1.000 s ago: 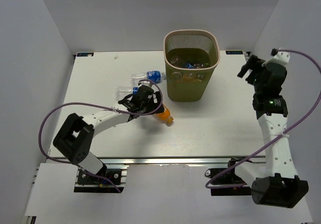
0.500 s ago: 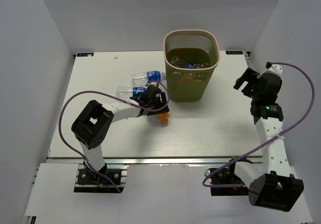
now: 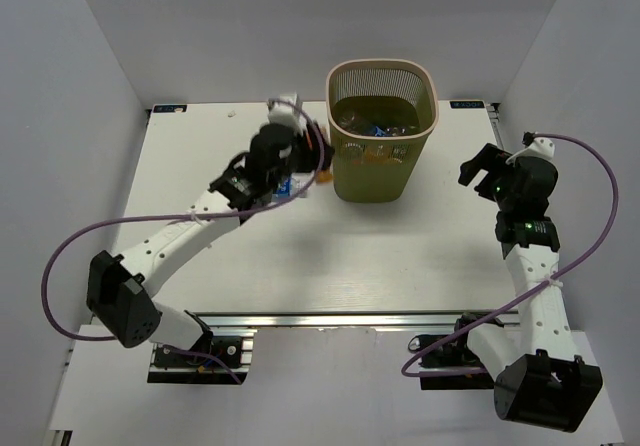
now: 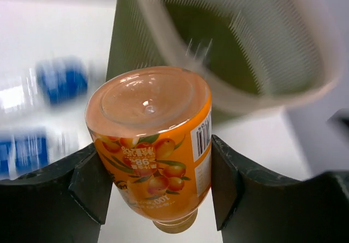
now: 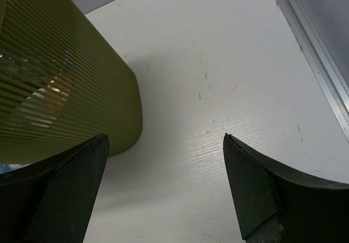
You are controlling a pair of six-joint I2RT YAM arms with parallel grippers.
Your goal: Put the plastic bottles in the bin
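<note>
Pretty plain white table (image 3: pixel 420 251) with a metal rail (image 3: pixel 330 318) along the near edge. The bin (image 3: pixel 382 161) stands on it toward the back, a bit right of centre. Two clear bottles (image 4: pixel 61 81) with blue labels sit on the table just left of the bin, super blurry in the left wrist view.

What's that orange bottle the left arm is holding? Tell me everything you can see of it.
The orange bottle is of ordinary, longish shape, made of glossy plastic, with a label showing orange fruit and a barcode. Its round, dimpled base faces the wrist camera, and its neck end points away toward the table. The dark jaws of the left gripper press on its two sides, holding it in the air just outside the bin.
</note>
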